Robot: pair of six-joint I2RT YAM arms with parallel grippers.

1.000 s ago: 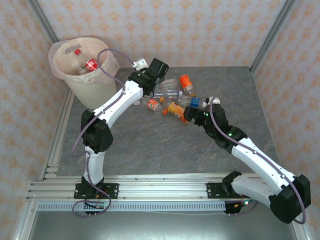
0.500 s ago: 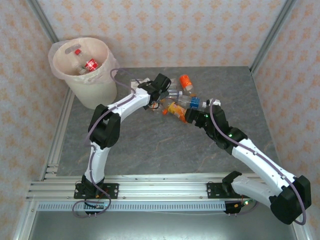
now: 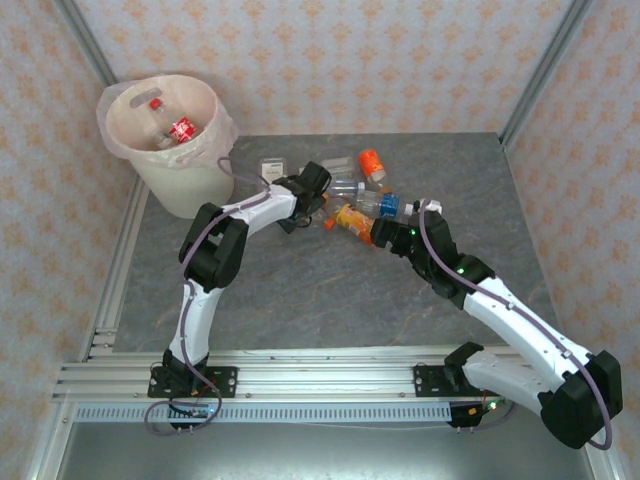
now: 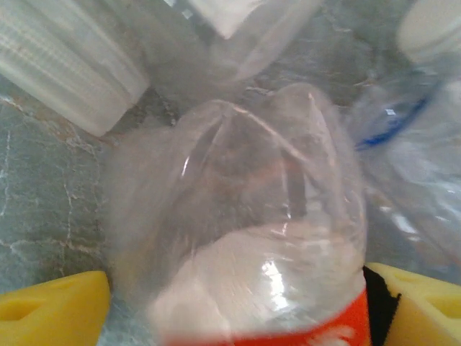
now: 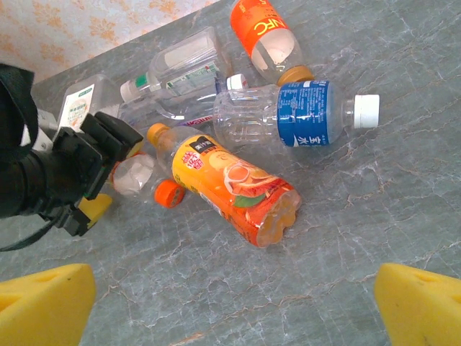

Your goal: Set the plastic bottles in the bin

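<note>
1. Grey marbled table [image 3: 330, 290]: occupies the centre of the top view.
2. Bin [image 3: 188, 188]: stands at the upper left of the top view, lined with a pinkish bag. A red-labelled bottle [image 3: 183, 130] lies inside it.
3. Left gripper [image 4: 230, 310]: low over the table at the left edge of the bottle cluster. Its yellow fingers are spread, one at each lower corner of the left wrist view. A clear bottle with an orange-red label [image 4: 245, 245] lies between them. Contact between the pads and this bottle cannot be confirmed.
4. Right gripper [image 5: 234, 303]: fingers spread wide, nothing between them, held above bare table just below the cluster in its wrist view.
5. Remaining plastic bottles: lying on the table in the upper centre of the top view.
 - Orange-labelled juice bottle [image 5: 234, 191], centre of the right wrist view.
 - Blue-labelled bottle with a white cap [image 5: 288, 115], just above it.
 - Orange NFC-labelled bottle [image 5: 263, 36], at the top edge.
 - Clear bottle with a white-green label [image 5: 180, 72], upper centre-left.
6. Orange cap [image 5: 170, 193]: touching the juice bottle's left side.
</note>
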